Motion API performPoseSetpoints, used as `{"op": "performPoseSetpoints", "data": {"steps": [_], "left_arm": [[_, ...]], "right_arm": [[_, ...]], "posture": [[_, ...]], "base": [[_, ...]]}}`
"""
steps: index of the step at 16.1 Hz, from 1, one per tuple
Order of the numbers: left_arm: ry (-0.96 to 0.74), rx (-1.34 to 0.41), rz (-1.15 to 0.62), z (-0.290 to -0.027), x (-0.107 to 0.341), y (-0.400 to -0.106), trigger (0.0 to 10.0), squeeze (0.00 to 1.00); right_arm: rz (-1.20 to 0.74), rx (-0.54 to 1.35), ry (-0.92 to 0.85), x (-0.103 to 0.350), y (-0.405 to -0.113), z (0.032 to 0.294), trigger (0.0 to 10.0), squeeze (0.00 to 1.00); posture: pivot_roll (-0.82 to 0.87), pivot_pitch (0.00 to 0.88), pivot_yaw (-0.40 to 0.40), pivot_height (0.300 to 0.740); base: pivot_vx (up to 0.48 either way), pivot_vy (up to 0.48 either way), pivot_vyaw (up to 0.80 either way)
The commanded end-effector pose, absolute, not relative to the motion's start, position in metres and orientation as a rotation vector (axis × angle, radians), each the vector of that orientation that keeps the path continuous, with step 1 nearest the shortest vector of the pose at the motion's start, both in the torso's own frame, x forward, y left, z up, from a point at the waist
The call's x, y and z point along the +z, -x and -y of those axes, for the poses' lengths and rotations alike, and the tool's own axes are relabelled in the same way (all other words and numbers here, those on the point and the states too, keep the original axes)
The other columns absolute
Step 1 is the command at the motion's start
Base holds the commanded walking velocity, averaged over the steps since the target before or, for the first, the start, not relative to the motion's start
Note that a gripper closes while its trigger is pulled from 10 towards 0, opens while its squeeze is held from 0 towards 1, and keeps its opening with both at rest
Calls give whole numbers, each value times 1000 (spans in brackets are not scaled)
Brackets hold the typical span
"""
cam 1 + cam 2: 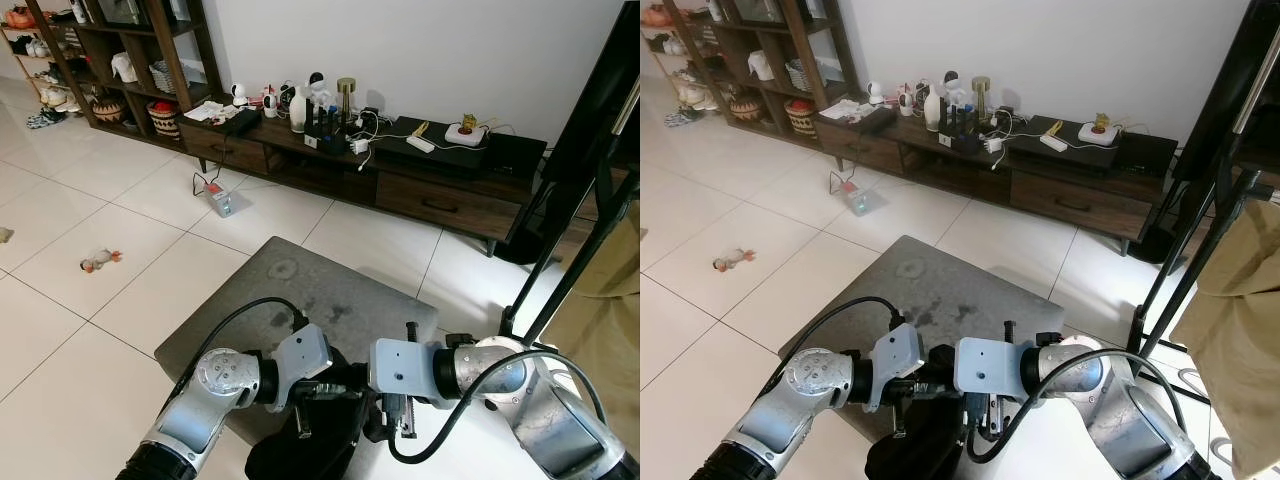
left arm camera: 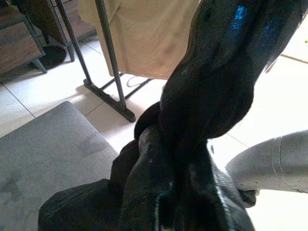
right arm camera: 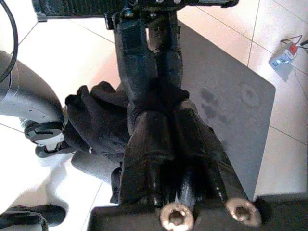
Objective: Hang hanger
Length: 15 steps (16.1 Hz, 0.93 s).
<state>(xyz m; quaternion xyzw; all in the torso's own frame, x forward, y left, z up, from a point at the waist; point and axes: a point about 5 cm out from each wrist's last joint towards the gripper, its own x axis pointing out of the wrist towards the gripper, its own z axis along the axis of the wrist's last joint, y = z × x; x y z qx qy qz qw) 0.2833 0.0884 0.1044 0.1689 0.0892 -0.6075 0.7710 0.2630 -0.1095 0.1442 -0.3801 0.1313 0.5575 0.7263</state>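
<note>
Low in front of me a black garment (image 1: 298, 450) hangs bunched between my two grippers, above the near edge of a grey mat (image 1: 330, 290). My left gripper (image 1: 318, 393) and right gripper (image 1: 376, 406) face each other almost tip to tip. Both are shut on the black cloth. In the right wrist view the right gripper (image 3: 156, 103) pinches a fold of the garment (image 3: 94, 120). In the left wrist view the cloth (image 2: 82, 211) wraps the left gripper's fingers (image 2: 207, 96). I cannot make out a hanger inside the bunched cloth.
A black clothes rack (image 1: 570, 270) stands at the right, with a beige garment (image 1: 1240, 330) hanging on it. A long dark TV cabinet (image 1: 440, 200) with small items runs along the wall. A dark shelf unit (image 1: 130, 60) stands at the far left. A toy (image 1: 98, 260) and a small device (image 1: 221, 203) lie on the tiles.
</note>
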Motion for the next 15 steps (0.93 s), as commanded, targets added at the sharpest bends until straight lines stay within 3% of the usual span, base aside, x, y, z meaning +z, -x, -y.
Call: {"op": "performPoseSetpoints", "data": {"steps": [1,9,10,11,15], "left_arm": [[-364,-1275,-176,-93,108,-287,0,0],[-358,-1242,-163,-100,112,-288,0,0],[-361,-1228,-162,-103,112,-288,0,0],[-366,-1210,-153,-104,112,-289,0,0],[-440,-1086,-84,-118,119,-297,0,0]], "right_arm": [[-226,1270,827,153,-259,102,0,0],[-215,1224,842,155,-266,104,0,0],[-218,1182,850,154,-270,105,10000,0],[-220,1172,831,155,-271,106,10000,1000],[-271,1144,818,148,-270,119,10000,1000]], "posture": [[-53,71,53,740],[-40,85,46,740],[-40,84,46,740],[-41,86,47,740],[-38,94,48,740]], "base": [[0,0,0],[0,0,0],[0,0,0],[0,0,0],[0,0,0]]}}
